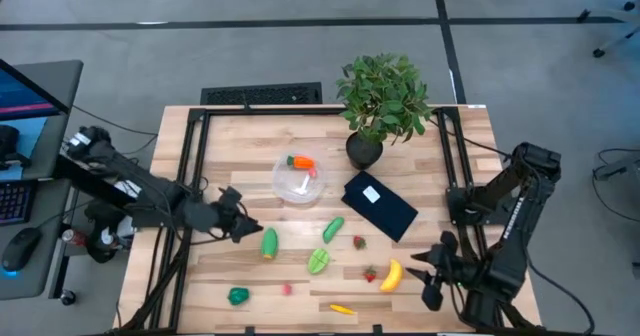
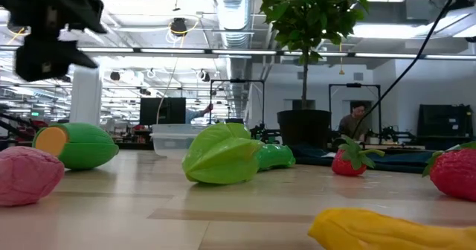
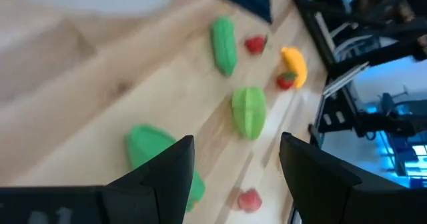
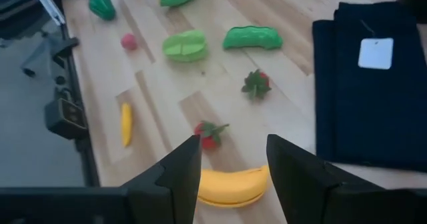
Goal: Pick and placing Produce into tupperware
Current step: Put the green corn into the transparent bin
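The round clear tupperware [image 1: 298, 179] stands mid-table with an orange carrot [image 1: 300, 162] in it. Loose produce lies nearer the front edge: a green piece with an orange end [image 1: 269, 242], a cucumber [image 1: 333, 228], a ribbed green fruit [image 1: 318, 262], two strawberries [image 1: 359, 242], a banana [image 1: 391, 274], a green pepper [image 1: 238, 296], a small pink piece [image 1: 286, 289] and a small yellow one [image 1: 342, 309]. My left gripper [image 3: 235, 141] hangs open just left of the orange-ended green piece [image 3: 153, 154]. My right gripper [image 4: 231, 141] hangs open above and right of the banana [image 4: 230, 185].
A leafy potted plant [image 1: 380, 101] stands toward the back of the table, a little right of centre. A dark blue cloth with a white label [image 1: 380, 204] lies flat between the plant and the banana. Black frame rails [image 1: 190, 176] run along both table sides. A person shows far behind in the low view.
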Controlling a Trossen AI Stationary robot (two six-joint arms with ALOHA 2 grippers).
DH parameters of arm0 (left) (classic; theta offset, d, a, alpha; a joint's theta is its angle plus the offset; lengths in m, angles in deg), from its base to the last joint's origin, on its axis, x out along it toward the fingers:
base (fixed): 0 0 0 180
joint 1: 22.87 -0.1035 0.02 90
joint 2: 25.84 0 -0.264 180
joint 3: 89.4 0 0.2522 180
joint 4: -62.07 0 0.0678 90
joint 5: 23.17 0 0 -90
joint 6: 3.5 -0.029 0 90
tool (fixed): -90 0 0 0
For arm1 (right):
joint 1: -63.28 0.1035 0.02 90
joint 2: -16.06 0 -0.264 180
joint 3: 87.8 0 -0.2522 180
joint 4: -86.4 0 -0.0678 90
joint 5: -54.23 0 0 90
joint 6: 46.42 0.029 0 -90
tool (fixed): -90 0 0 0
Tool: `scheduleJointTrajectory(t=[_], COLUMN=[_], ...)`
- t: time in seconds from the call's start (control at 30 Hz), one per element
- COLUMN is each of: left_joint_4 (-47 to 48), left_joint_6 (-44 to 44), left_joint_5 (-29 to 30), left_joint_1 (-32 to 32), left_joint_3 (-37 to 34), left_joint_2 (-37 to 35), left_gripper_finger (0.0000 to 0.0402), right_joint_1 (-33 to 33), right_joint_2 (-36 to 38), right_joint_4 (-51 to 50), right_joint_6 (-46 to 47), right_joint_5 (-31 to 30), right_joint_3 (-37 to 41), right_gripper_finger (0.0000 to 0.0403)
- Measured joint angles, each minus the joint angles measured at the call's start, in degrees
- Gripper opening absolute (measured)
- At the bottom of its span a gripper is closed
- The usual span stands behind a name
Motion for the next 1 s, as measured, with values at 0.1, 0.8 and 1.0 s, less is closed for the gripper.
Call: scheduleJointTrajectory(t=[0.1, 0.8, 1.0], left_joint_4=[-2.2, 20.7, 24.8], left_joint_6=[3.9, 20.2, 20.3], left_joint_5=[0.1, 2.5, 1.9], left_joint_1=[2.9, 9.5, 8.2], left_joint_3=[0.0, 15.4, 19.7], left_joint_2=[3.7, 20.7, 25.5], left_gripper_finger=[0.0208, 0.0207, 0.0207], right_joint_1=[1.1, -0.6, -1.6], right_joint_2=[0.0, 0.0, 0.0], right_joint_4=[0.2, 9.7, 11.8], right_joint_6=[1.5, 4.5, 1.6], right_joint_5=[-0.1, 4.7, 4.7], right_joint_3=[0.0, 0.0, 0.0], right_gripper_finger=[0.0162, 0.0160, 0.0161])
